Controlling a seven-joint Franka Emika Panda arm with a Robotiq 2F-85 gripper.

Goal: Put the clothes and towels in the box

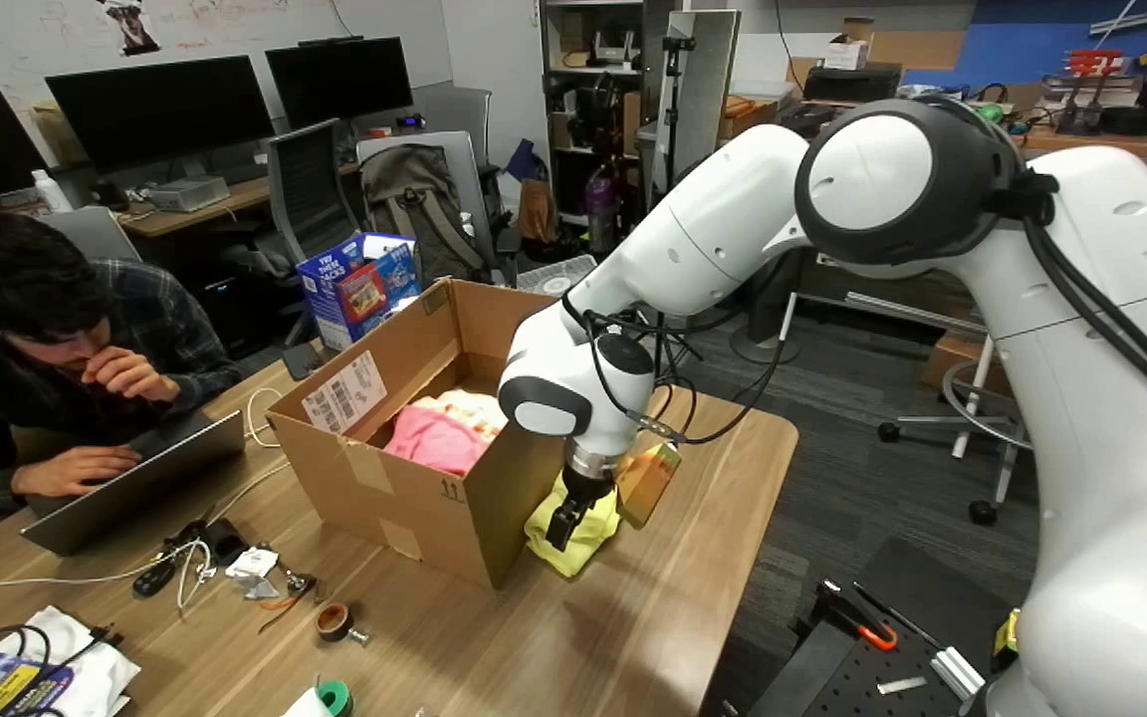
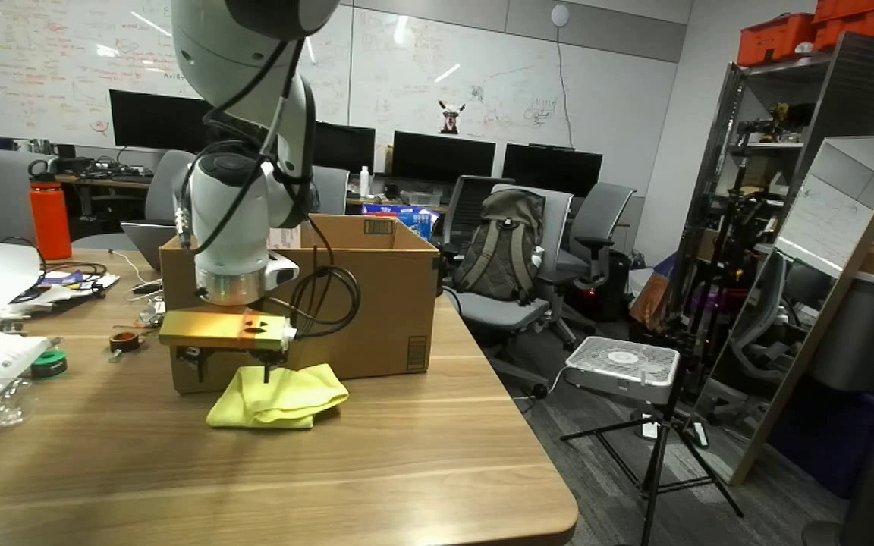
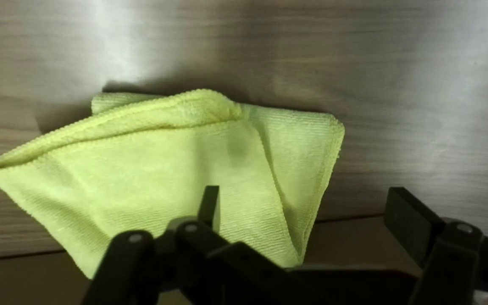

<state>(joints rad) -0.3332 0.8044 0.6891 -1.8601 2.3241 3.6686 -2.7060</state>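
A yellow folded towel point(image 1: 588, 543) lies on the table against the outside of the cardboard box point(image 1: 344, 488). It also shows in an exterior view point(image 2: 278, 406) and in the wrist view point(image 3: 163, 169). My gripper point(image 3: 312, 212) points down over the towel's edge, close to the box wall, fingers wide apart with nothing between them. In the wrist view the left finger is over the towel and the right finger is past its edge. The gripper also shows in both exterior views point(image 1: 566, 523) point(image 2: 231, 368). A pink cloth point(image 1: 434, 441) and a pale patterned cloth point(image 1: 472, 406) lie inside the box.
The box's near wall point(image 2: 376, 303) stands right beside the gripper. A person with a laptop point(image 1: 150, 478) sits across the table. A brown tape roll point(image 1: 334, 622), cables and small items lie on the table. A blue carton point(image 1: 359, 289) stands behind the box.
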